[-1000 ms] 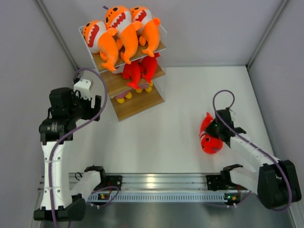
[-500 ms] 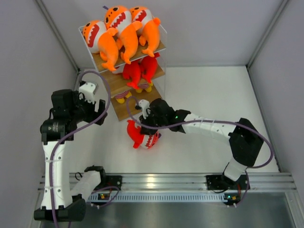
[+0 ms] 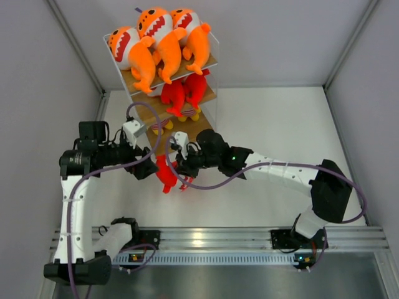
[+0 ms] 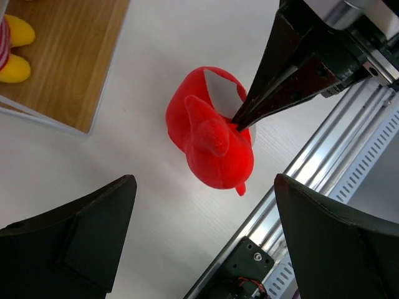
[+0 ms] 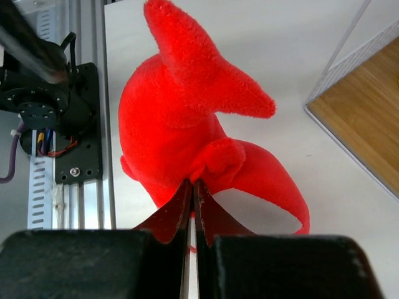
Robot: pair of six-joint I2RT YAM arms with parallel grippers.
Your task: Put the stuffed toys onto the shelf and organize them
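Observation:
My right gripper [image 3: 181, 167] [image 5: 193, 184] is shut on a red plush shark [image 3: 165, 174] [image 5: 181, 131] and holds it just in front of the shelf [image 3: 187, 134]. My left gripper [image 3: 148, 168] [image 4: 202, 215] is open right beside the shark [image 4: 212, 140], which lies ahead of its fingers, not between them. Three orange sharks [image 3: 159, 40] lie on the top board. Two red sharks [image 3: 184, 90] lie on the middle board.
Small yellow-footed striped figures [image 3: 163, 124] [image 4: 12, 50] stand on the lower boards. The shelf's bottom board [image 4: 68, 62] is close behind the held shark. An aluminium rail [image 3: 212, 240] [image 4: 324, 174] runs along the table's near edge. Grey walls close in both sides.
My right arm carried the red shark from the right of the table to the front of the shelf. My left arm swung in towards it and lowered.

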